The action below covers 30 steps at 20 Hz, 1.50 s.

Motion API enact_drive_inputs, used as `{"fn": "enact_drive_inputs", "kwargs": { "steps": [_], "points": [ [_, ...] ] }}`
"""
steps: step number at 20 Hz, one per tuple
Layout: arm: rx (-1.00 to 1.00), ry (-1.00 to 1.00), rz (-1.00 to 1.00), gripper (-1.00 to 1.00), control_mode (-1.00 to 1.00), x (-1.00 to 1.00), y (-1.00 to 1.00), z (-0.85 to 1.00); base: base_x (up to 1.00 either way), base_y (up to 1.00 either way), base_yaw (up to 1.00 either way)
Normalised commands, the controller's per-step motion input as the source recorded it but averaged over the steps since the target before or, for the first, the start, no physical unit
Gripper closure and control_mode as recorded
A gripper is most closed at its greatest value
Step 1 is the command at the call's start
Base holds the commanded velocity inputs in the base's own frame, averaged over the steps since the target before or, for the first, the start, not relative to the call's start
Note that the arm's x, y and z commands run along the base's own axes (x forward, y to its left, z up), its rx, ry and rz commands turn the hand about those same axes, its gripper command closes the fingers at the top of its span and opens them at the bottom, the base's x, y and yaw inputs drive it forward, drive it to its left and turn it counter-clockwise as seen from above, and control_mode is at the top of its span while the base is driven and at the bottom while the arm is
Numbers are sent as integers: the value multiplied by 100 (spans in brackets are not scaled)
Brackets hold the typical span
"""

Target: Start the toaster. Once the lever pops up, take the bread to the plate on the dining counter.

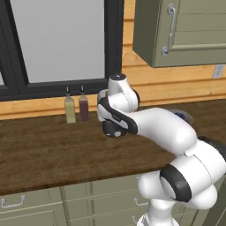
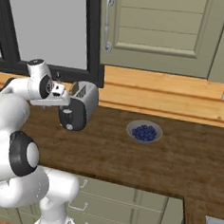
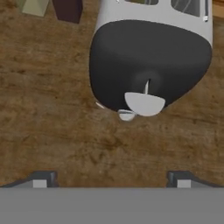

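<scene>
I am over the dark wooden worktop, the biggest thing here, with the window behind it and a green wall cabinet above. On the worktop, near the back wall, stands the toaster, its black end face turned toward me. Two bottles stand to one side of it, and a small bowl of blueberries sits well apart on the other side.

My gripper is spread wide and holds nothing; the two fingertips frame bare wood just in front of the toaster's end face.

What could go wrong: in the hand view the pale rounded piece high on the black face sticks out on a thin stem, and I judge this to be the lever, though a second small pale piece just beneath it makes me unsure. If I push on the wrong one, or come in with my jaws this wide and straddle it, nothing will start. A sideways shove could also slide the light toaster along the wood.

The toaster lies straight ahead of my jaws, near but not touching, centred slightly toward one fingertip. I cannot make out the bread in the slots from here.
</scene>
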Motion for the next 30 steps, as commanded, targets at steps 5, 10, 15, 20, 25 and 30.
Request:
{"fn": "enact_drive_inputs", "kwargs": {
  "steps": [5, 10, 15, 20, 25, 30],
  "points": [
    [0, 0, 0, -100, -100, 30, 0, -32, 0, 0, 0],
    [0, 0, 0, -100, -100, 34, 0, -25, 0, 0, 0],
    [0, 0, 0, -100, -100, 30, 0, -18, 0, 0, 0],
    [0, -4, 0, -100, -100, 17, 1, -22, 0, 0, 0],
    [0, -9, 1, -100, -100, 16, 5, -22, 0, 0, 0],
    [0, -8, 1, -100, -100, -1, 3, -41, 0, 0, 0]
  ]
}}
